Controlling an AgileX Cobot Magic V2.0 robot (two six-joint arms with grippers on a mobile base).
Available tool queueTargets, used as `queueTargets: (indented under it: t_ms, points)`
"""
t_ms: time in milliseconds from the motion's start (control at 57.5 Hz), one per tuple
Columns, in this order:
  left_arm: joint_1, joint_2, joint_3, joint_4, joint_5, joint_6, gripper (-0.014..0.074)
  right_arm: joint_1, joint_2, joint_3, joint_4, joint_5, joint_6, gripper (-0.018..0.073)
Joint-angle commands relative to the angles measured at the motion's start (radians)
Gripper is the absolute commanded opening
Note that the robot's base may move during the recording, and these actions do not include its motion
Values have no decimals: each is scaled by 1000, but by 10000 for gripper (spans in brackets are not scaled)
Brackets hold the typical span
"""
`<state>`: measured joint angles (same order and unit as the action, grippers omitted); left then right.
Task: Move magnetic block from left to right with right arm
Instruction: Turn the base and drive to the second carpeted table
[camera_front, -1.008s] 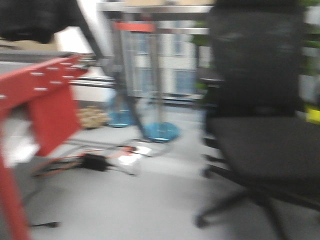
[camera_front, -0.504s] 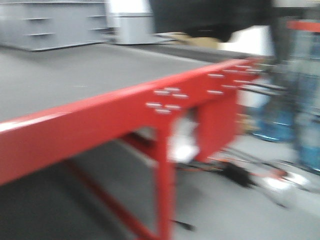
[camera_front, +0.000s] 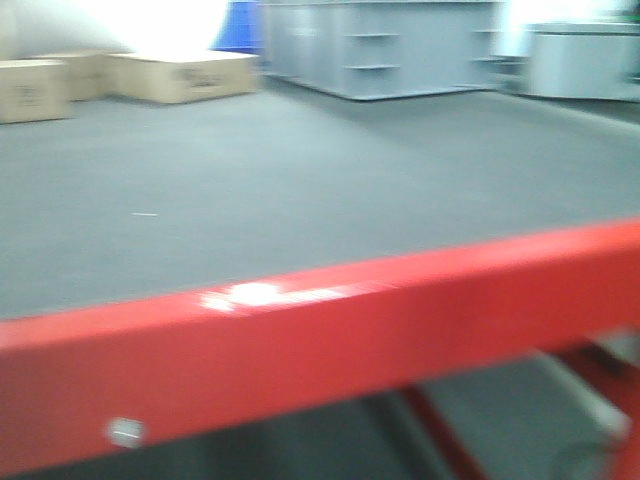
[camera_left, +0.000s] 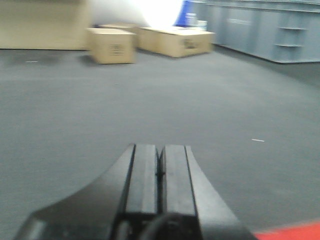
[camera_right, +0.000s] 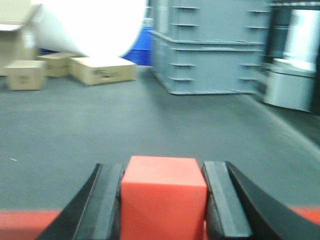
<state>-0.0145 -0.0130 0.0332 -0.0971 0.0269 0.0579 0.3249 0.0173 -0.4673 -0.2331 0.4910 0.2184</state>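
Grey tabletop (camera_front: 300, 180), cardboard boxes (camera_front: 185, 77) behind; right gripper (camera_right: 162, 172) clamps magnetic block (camera_right: 164, 200)

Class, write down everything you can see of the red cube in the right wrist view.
The magnetic block is a plain bright-red cube with smooth, matte-looking faces and no markings. It sits upright and square between the right gripper's fingers, which press its two sides. Its lower part is cut off by the frame.

The smooth, matt red cube (camera_right: 164, 195) looks plastic. The desk's dark grey top (camera_front: 300, 200) is matt and finely rough; its red painted edge rail (camera_front: 320, 330) gleams glossy. The far-left brown boxes (camera_front: 185, 75) are matt cardboard.
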Motion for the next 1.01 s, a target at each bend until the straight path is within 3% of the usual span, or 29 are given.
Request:
queueTargets:
  t_ms: [0,991]
  points:
    - [2,-10,8,-5,-84,-6,-126,-5,17,-28,-21,-85,-11,100]
    - [2,-10,8,-5,-84,-6,-126,-5,17,-28,-21,-85,-11,100]
